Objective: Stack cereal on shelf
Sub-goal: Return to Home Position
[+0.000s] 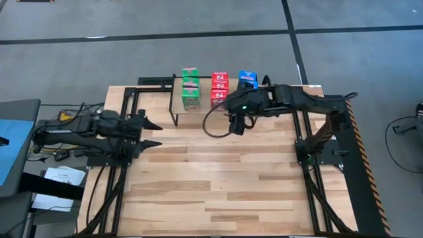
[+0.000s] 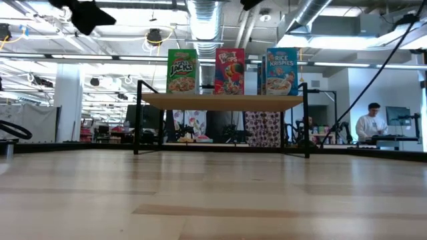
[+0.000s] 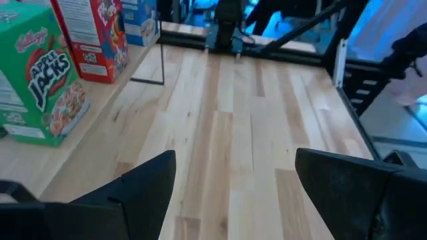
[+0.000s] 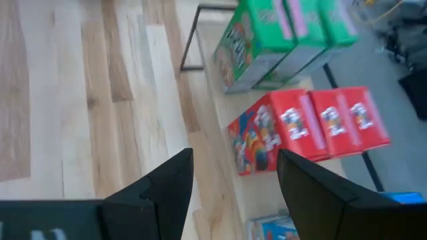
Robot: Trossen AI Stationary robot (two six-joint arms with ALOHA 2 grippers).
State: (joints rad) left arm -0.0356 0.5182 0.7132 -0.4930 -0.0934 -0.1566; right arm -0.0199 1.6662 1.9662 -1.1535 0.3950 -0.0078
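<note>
Off the table's left edge lay a blue panel (image 1: 8, 149) and some white papers (image 1: 63, 176). Black rails (image 1: 109, 178) ran down both sides of the slatted table (image 1: 218, 192). Near the back edge the shelf (image 2: 220, 101) stood on thin black legs. The cereal was on it in three rows running front to back: green boxes (image 1: 190, 89) on the left, red boxes (image 1: 219, 89) in the middle, blue boxes (image 1: 248, 79) on the right. The right arm (image 1: 310, 102) reached across from the right and covered part of the blue row from above. A dark cable loop (image 1: 213, 125) hung from it in front of the shelf.

The left hand (image 1: 157, 134) hung above the table's left side, well apart from the shelf, its fingers spread wide and holding nothing. The right hand (image 1: 236, 127) hung above the table just in front of the shelf, near the red row, its fingers also spread and touching nothing.

The low view showed only the front box of each colour, upright with small gaps between them, reading Apple Jacks on the green and Rice Krispies on the blue. It also showed a person (image 2: 368, 123) at a desk far off to the right. The right wrist view showed three green and three red boxes pressed side by side, and only a corner of the blue.
</note>
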